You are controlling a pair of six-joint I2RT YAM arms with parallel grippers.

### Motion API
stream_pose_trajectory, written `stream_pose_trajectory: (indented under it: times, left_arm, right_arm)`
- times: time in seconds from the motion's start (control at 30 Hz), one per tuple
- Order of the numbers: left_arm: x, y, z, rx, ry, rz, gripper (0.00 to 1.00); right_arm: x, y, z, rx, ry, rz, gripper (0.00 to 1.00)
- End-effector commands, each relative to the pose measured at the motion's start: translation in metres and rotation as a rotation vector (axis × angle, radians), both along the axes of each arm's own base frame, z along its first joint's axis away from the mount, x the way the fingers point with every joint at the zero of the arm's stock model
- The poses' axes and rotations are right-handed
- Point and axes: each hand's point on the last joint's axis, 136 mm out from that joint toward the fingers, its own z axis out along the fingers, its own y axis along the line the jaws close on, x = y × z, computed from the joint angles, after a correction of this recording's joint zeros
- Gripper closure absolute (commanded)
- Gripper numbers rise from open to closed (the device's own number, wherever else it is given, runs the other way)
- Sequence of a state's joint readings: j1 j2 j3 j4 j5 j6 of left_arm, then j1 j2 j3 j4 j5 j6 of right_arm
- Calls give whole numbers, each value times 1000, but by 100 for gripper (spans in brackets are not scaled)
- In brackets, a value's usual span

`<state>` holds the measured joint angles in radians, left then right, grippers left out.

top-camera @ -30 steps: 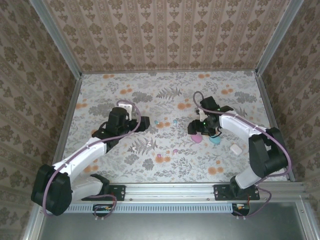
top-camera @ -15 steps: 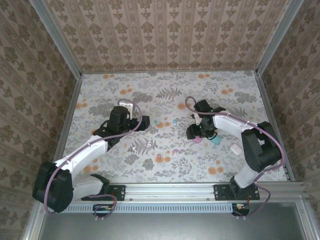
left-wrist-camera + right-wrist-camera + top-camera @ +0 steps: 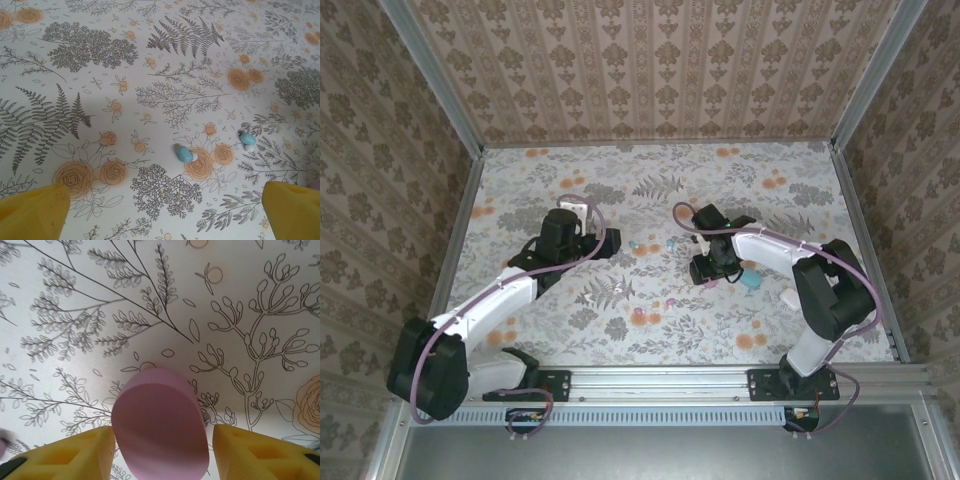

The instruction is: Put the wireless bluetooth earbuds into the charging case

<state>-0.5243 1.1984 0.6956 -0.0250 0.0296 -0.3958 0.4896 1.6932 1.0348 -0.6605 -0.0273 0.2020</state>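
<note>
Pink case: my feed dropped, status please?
Left gripper open, facing two loose blue earbuds. Right gripper open, astride pink case. Nothing blocking either.

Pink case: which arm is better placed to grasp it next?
Right. The right pincer straddles the pink case, one finger on each side. The left pincer hangs open over two blue earbuds, away from the case.
</note>
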Motion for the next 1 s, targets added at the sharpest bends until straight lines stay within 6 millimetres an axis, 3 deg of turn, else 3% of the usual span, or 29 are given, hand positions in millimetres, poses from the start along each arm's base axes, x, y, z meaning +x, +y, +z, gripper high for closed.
stream_pose_trajectory:
  times: [0.0,0.3,0.5,0.6,0.7,0.87,0.97]
  left_arm:
    - [1,-4,6,8,0,-14,0]
    - [2,-3,6,9,4,-6,0]
    - [2,-2,7,7,3,6,0]
    - [2,-5,11,-7,1,-6,1]
    - [1,-11,22,-57,4,-23,4]
    - [-4,-42,65,-304,48,-132,16]
    - [-11,-69,96,-465,92,-228,19]
  right_arm:
    - [-3,-4,-4,-70,33,44,46]
    - [-2,-3,-9,-110,42,73,49]
    - [0,2,6,-62,-19,91,56]
    - [6,18,38,53,-114,135,56]
    - [9,39,84,195,-249,230,57]
    - [12,62,169,369,-607,447,58]
    - [14,70,204,400,-765,537,58]
